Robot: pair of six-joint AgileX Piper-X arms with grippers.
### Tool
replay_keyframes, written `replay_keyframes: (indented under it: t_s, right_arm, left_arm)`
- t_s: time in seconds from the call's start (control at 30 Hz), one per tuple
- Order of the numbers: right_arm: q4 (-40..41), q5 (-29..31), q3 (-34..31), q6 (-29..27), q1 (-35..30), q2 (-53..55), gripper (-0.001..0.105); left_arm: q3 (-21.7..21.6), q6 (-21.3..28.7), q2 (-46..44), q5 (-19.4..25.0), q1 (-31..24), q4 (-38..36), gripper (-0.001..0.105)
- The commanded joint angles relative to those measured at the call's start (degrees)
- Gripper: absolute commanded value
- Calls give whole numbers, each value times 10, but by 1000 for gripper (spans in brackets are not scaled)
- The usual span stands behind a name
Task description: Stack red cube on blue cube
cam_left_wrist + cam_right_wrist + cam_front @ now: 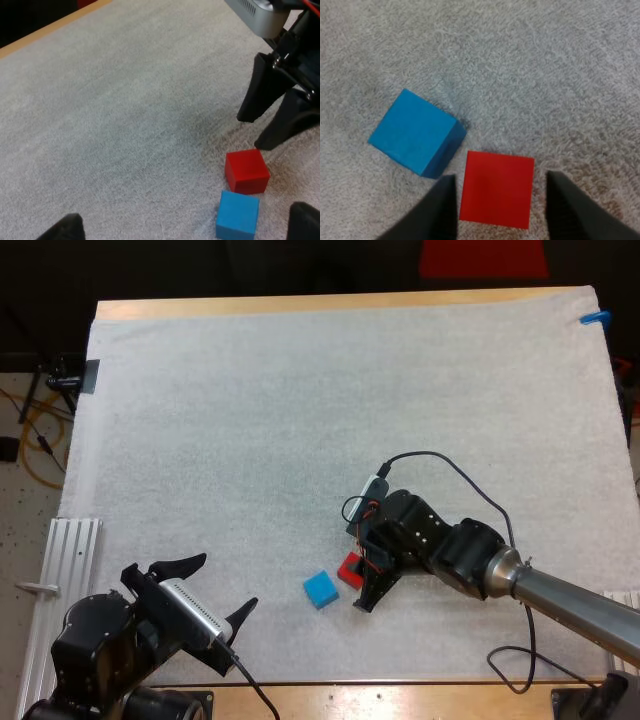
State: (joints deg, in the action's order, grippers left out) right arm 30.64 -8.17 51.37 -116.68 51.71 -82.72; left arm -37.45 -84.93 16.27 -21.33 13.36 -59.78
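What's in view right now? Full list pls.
red cube: 1, red, on the mat, near side, right of centre, below the right tool's fingers
blue cube: 1, blue, on the mat, close beside the red cube, towards the left arm
mat: 1, white, covers most of the table
table: 1, wood, its edge shows along the mat's far and near sides
rail: 2, pale metal, off the mat's left and right edges, near side
left tool: 1, black, open, above the mat's near left part, clear of both cubes
right tool: 1, black, open, over the red cube, fingers still above it
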Motion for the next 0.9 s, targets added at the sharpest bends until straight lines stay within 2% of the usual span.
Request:
replay_keyframes:
  t_s: [0.0, 0.37, 0.57, 0.87]
  right_arm:
    - [-5, 0, 7, -6, 0, 3, 45]
    - [-16, 5, 7, -6, 0, 3, 45]
    - [-22, 12, 7, -6, 0, -13, 45]
    - [-32, 19, 14, -6, 0, -62, 47]
  left_arm:
    - [-4, 3, 0, -4, 3, 1, 76]
    - [-4, 3, 0, -4, 3, 1, 76]
    - [-4, 3, 0, -21, 3, -1, 76]
    - [-4, 29, 0, -21, 3, -36, 76]
